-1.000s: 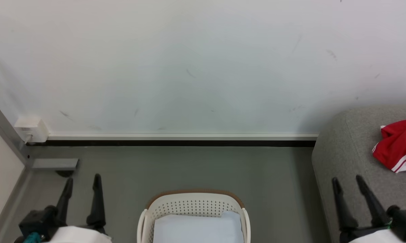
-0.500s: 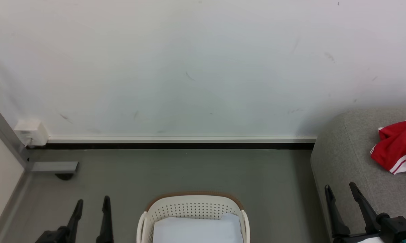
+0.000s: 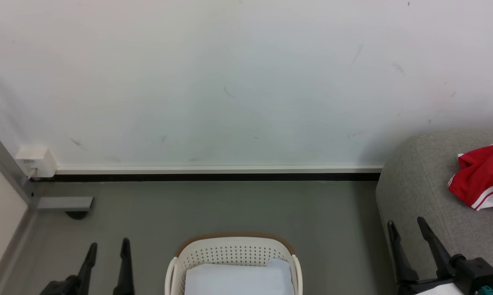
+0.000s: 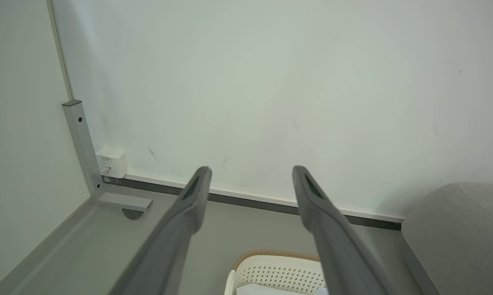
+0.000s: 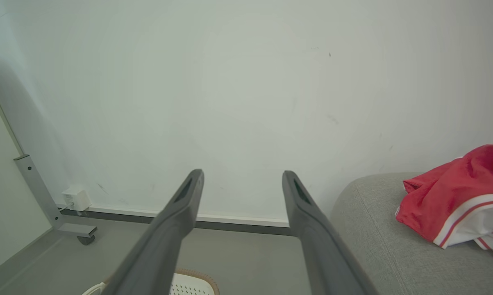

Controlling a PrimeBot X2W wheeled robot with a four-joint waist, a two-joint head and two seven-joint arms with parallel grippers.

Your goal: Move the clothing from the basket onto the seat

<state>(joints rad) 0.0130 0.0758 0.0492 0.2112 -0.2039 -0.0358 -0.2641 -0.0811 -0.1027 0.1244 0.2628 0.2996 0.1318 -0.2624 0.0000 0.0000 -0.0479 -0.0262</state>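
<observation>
Red clothing with white trim [image 3: 482,182] [image 5: 455,194] lies bunched on the grey seat [image 3: 418,184] [image 5: 373,229] [image 4: 455,229] at the right. On the floor at bottom centre stands the cream basket [image 3: 234,250] [image 4: 279,270] [image 5: 191,284], with a plain white pad [image 3: 238,278] lying in it. My left gripper [image 3: 109,248] [image 4: 250,172] hangs open and empty left of the basket. At the seat's near-left corner my right gripper [image 3: 406,225] [image 5: 242,176] is open and empty too, well short of the clothing.
A white wall [image 3: 230,82] with a dark skirting strip [image 3: 213,177] closes the far side. A grey metal frame leg with a foot [image 3: 64,203] and a white socket box [image 3: 35,159] stand at the left. Grey floor [image 3: 230,205] lies between basket and wall.
Both grippers have sunk toward the bottom of the head view, the left one also a little rightward, the right one leftward. Both stay open. The clothing and basket keep their places.
</observation>
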